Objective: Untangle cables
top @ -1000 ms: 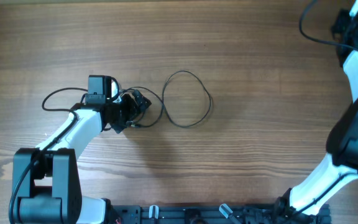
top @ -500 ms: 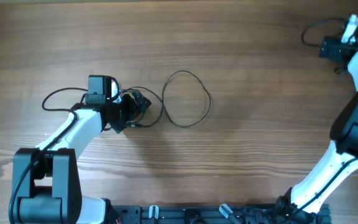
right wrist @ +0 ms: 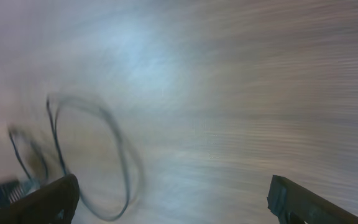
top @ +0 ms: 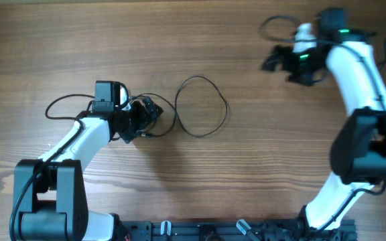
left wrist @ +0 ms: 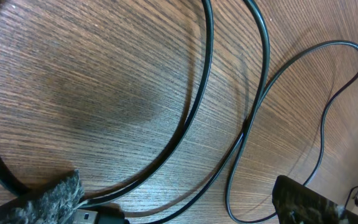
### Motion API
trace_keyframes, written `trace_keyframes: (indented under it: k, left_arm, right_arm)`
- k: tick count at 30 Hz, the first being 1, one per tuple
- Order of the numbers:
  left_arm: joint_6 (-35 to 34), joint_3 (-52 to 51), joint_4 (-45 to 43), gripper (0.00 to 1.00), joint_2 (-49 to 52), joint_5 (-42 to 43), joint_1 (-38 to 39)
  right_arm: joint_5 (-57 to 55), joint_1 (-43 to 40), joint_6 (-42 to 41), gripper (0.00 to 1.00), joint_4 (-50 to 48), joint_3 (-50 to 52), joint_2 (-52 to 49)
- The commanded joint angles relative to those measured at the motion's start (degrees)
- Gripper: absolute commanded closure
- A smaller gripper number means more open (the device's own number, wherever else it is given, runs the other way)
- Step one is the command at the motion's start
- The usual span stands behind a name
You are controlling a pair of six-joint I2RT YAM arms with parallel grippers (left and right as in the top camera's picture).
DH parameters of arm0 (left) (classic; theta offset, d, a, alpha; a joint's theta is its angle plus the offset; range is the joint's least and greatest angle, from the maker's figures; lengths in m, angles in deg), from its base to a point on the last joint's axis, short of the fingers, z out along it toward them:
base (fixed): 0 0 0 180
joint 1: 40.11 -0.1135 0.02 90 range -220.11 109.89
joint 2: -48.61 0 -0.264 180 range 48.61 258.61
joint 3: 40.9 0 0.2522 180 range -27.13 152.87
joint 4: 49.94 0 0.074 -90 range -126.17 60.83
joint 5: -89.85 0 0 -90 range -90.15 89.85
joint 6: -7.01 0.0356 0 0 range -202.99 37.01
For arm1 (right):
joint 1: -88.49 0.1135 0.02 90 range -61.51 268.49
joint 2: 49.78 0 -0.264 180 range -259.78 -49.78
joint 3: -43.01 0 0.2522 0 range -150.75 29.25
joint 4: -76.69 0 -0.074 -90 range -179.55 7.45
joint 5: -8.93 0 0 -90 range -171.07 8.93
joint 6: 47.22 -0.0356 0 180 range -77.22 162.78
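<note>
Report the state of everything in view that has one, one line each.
cables: lying in loose loops that cross each other, not held.
left hand: open, fingers either side of the cable strands, gripping nothing.
right hand: open, empty, blurred, well apart from the cables.

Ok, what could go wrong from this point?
1. The right gripper is motion-blurred, fingers open, facing the cable loop; a fast approach could sweep it into a new tangle.
2. The left gripper, fingers open, straddles several cable strands; closing could pinch two together and tighten the tangle.
</note>
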Motion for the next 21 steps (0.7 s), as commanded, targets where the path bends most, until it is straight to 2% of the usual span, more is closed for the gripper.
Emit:
trace_keyframes:
  k: [1, 5, 7, 9, 11, 13, 15, 16, 18, 19, 21]
  left_arm:
    - [-0.35, -0.24, 0.22, 0.0, 1.03, -1.25, 0.26]
    - [-0.33, -0.24, 0.22, 0.0, 1.03, -1.62, 0.26]
    - [-0.33, -0.24, 0.22, 0.0, 1.03, -1.62, 0.26]
    - [-0.44, -0.22, -5.51, 0.0, 1.01, -2.1, -0.02]
    - [-0.37, -0.11, -9.03, 0.0, 0.96, 3.52, -0.13]
    - [-0.35, -0.13, -8.74, 0.0, 0.96, 3.58, 0.09]
    - [-0.28, -0.13, -9.05, 0.0, 0.96, 3.32, 1.2]
    - [-0.33, -0.13, -9.22, 0.0, 0.96, 1.18, 2.64]
    - [-0.46, -0.13, -9.33, 0.0, 1.09, -4.48, 5.84]
    - [-2.43, -0.13, -9.73, 0.0, 1.46, -7.76, 7.91]
    - [-8.96, -0.13, -12.17, 0.0, 3.63, -8.9, 12.41]
  right_arm:
    - [1.49, 10.25, 2.97, 0.0, 0.81, 4.96, -0.74]
    - [1.53, 20.09, -3.89, 0.0, -3.67, 8.81, -0.74]
    - [2.23, 24.81, -8.33, 0.0, -9.38, 9.16, -0.74]
    - [2.36, 28.52, -9.46, 0.0, -14.73, 9.16, -0.74]
    - [0.17, 32.41, -9.86, 0.0, -17.68, 9.16, -0.74]
    - [-5.51, 33.66, -14.88, 0.0, -16.9, 9.16, -0.74]
    - [-14.36, 33.51, -27.69, 0.0, -12.92, 9.14, -0.72]
    - [-17.64, 32.85, -31.36, 0.0, -10.47, 9.14, -0.57]
    - [-21.09, 30.71, -31.71, 0.0, -6.84, 9.14, 0.66]
    - [-23.39, 29.33, -31.74, 0.0, -4.83, 9.14, 1.99]
    - [-29.33, 25.03, -32.13, 0.0, -0.17, 9.14, 7.23]
